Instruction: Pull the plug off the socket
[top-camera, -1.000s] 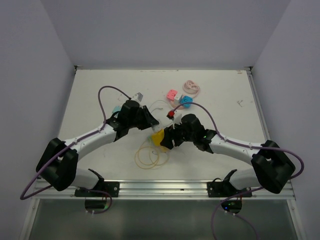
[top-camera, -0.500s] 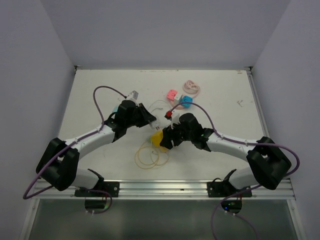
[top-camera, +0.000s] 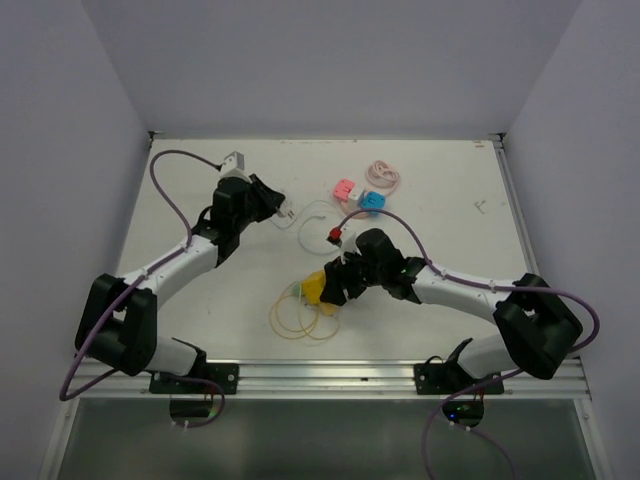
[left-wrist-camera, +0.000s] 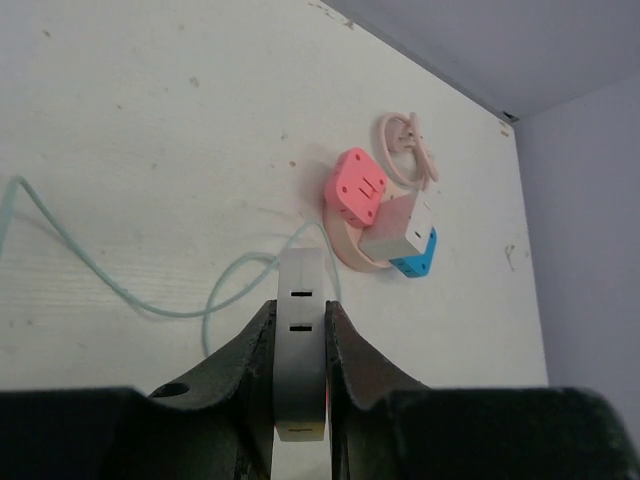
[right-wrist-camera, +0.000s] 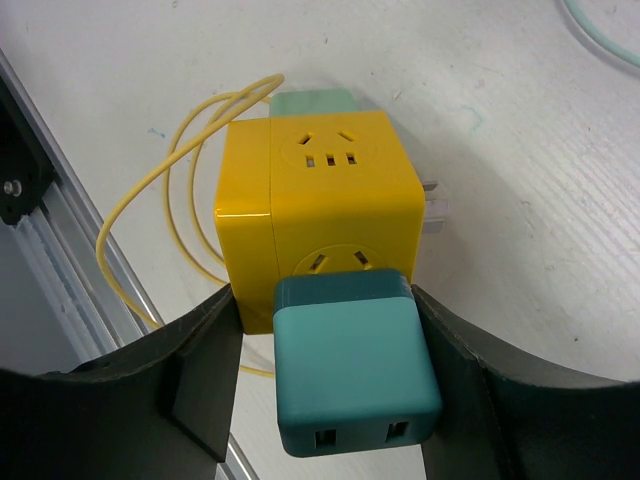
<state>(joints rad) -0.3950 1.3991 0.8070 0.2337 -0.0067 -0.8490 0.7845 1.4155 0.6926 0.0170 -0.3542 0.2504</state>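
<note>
The left gripper (left-wrist-camera: 300, 312) is squeezed tight on a slim whitish plug (left-wrist-camera: 300, 275). Its fingers press the plug's flat sides, so the body points out ahead of the wrist, lifted off the table (top-camera: 450, 200) towards the far left. A pale cord (left-wrist-camera: 130, 295) lies slack on the surface below and seems to lead back under that hand. Well apart from it, near the middle of the table, the right gripper (right-wrist-camera: 322, 300) is clamped on the yellow socket cube (right-wrist-camera: 320, 190), one finger on each side. To my eye that grip is there to pin the cube down so that it stays put against a pull. A teal adapter (right-wrist-camera: 355, 370) sits plugged into the cube's near face, between the fingers, and a mint-green piece pokes out behind the cube. The cube's thin yellow cord (right-wrist-camera: 150, 240) coils loosely beside it, towards the near rail. With the plug out in the air and the cube anchored on the table, the two look fully separated, so I'd judge the pull itself done and only the setting down left. Beyond the plug lie a pink cube (left-wrist-camera: 360, 187) and a blue cube (left-wrist-camera: 415, 262), which neither hand touches.
</note>
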